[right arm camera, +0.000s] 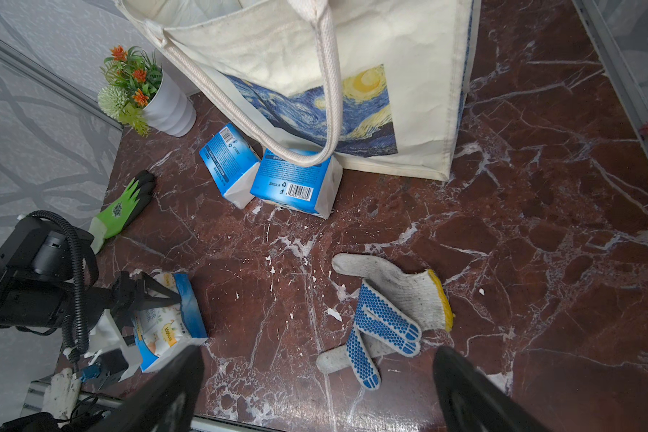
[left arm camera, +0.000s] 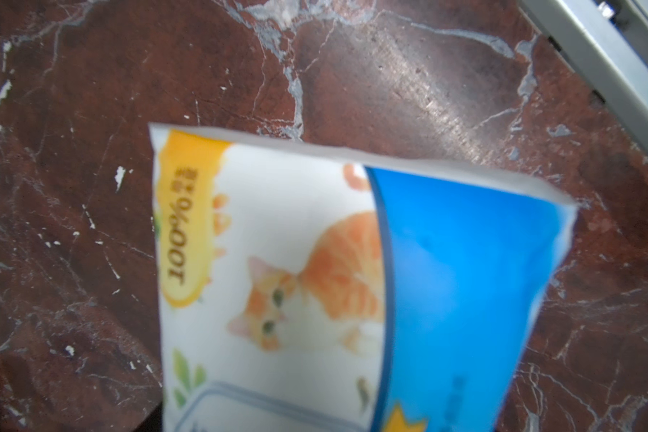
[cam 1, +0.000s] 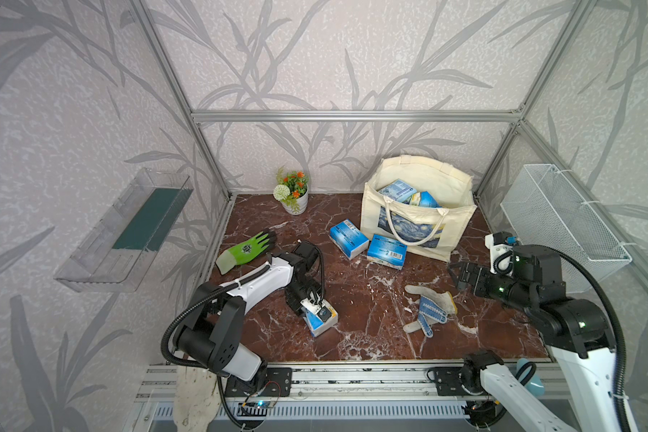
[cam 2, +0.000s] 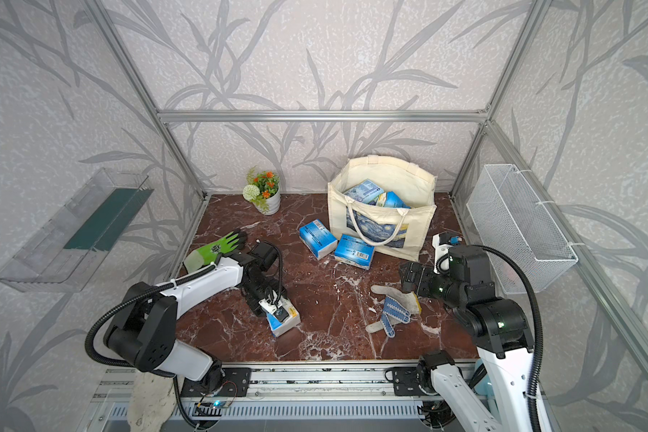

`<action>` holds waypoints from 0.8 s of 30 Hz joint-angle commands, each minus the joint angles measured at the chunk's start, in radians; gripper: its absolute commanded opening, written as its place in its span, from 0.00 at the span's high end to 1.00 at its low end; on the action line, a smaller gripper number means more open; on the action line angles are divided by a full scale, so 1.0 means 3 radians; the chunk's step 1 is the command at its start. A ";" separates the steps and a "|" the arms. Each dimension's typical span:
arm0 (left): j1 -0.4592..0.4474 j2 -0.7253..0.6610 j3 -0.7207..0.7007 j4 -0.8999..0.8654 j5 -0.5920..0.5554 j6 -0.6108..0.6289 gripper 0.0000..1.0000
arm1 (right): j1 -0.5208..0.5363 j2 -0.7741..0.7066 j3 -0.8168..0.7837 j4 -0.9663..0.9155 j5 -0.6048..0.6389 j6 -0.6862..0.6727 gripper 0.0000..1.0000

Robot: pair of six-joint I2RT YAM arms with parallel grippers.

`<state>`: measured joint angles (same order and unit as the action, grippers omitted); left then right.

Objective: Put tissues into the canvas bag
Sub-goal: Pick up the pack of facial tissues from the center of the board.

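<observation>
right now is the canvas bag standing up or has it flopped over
Standing upright, mouth open. The canvas bag sits on its base with its walls raised, and tissue packs show inside through the open top.

A: Was the pack (left arm camera: 352,280) clear at the left wrist?
B: No, it was blurred, and one end was cut by the picture's edge.
A: From above?
B: The wrist camera (cam 1: 321,313) covered part of it. The bag (cam 1: 427,228) half hid its packs (cam 1: 399,190).

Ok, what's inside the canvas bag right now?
Both top views show the open canvas bag holding a paler blue tissue pack and a brighter blue tissue pack beside it. Anything beneath them is covered by the bag's front wall.
</observation>
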<state>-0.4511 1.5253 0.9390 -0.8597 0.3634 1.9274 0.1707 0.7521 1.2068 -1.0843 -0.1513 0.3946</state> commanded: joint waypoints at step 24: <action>-0.0200 0.0224 0.2435 -0.0090 0.0242 -0.3393 0.36 | -0.0007 0.0147 -0.0032 0.0181 -0.0098 -0.0003 0.04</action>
<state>-0.5056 1.5593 1.5955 -0.9161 0.4137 1.1500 0.1707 0.7937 1.1954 -1.0435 -0.1703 0.3965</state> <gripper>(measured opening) 0.642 0.960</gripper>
